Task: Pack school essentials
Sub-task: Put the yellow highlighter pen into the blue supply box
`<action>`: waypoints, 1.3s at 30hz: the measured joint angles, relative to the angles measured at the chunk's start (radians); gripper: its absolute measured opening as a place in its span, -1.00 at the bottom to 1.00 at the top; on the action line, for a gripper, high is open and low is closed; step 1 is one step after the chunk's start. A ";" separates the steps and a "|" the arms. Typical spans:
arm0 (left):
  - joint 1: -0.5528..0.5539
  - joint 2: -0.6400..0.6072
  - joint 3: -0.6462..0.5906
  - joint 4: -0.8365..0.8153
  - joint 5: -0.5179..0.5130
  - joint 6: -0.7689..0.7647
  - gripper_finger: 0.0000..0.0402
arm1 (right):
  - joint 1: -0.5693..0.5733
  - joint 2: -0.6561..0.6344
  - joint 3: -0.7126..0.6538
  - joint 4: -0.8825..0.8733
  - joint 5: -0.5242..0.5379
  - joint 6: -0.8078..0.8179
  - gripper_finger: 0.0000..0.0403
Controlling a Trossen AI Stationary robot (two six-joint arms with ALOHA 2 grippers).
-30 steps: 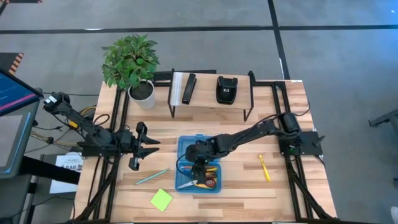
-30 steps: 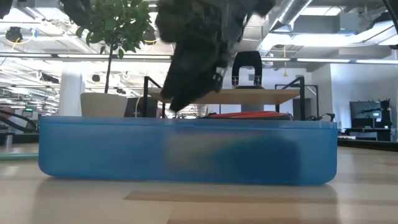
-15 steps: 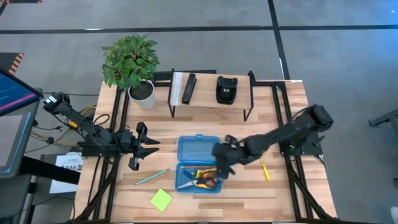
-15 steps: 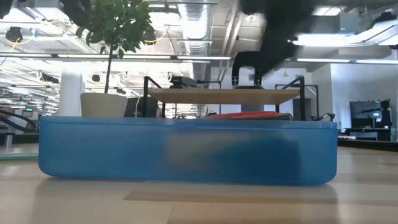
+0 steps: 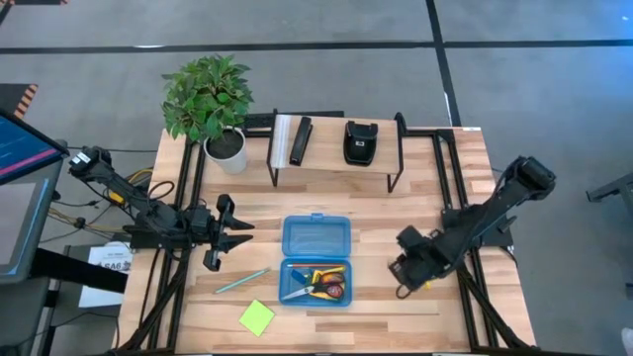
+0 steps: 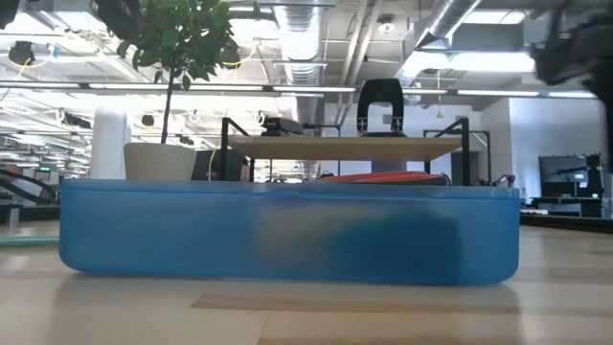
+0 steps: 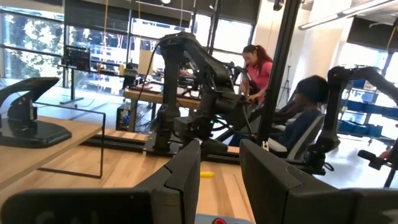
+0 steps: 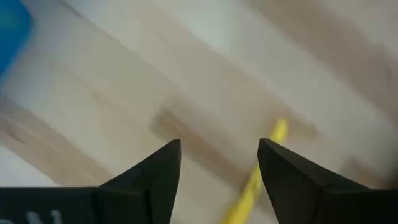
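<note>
An open blue pencil case (image 5: 316, 237) lies at the middle of the table. Its tray holds red-handled scissors (image 5: 331, 288) and yellow items (image 5: 327, 270). The low view shows the case's wall (image 6: 287, 235) with the red handles (image 6: 383, 177) above its rim. A teal pencil (image 5: 242, 281) and a lime-green sticky-note pad (image 5: 257, 317) lie on the wood left of the case. My right gripper (image 5: 406, 269) hovers open right of the case. A yellow pencil (image 8: 252, 183) lies on the table below and between its fingers. My left gripper (image 5: 242, 235) waits open left of the case.
A low shelf (image 5: 336, 163) at the far side carries a black bar with a white pad (image 5: 293, 141) and a black hole punch. A potted plant (image 5: 208, 94) stands at the far left. People sit beyond the table (image 7: 258, 68). Bare wood lies near the front edge.
My right gripper has risen out of the case's tray and swung toward the table's right edge. It now hangs over the yellow pencil, covering it in the high view. The case and its contents have stayed put.
</note>
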 joint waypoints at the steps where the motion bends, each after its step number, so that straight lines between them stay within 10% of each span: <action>1: 0.000 0.000 0.000 0.000 0.001 -0.001 -0.50 | 0.017 0.005 0.000 -0.016 -0.012 0.035 0.16; 32: -0.025 0.032 0.000 0.067 0.131 -0.034 -0.50 | 0.196 -0.016 -0.283 0.343 -0.137 0.346 0.00; 39: -0.025 0.032 0.000 0.071 0.130 -0.048 -0.50 | 0.196 -0.015 -0.286 0.329 -0.141 0.339 -0.43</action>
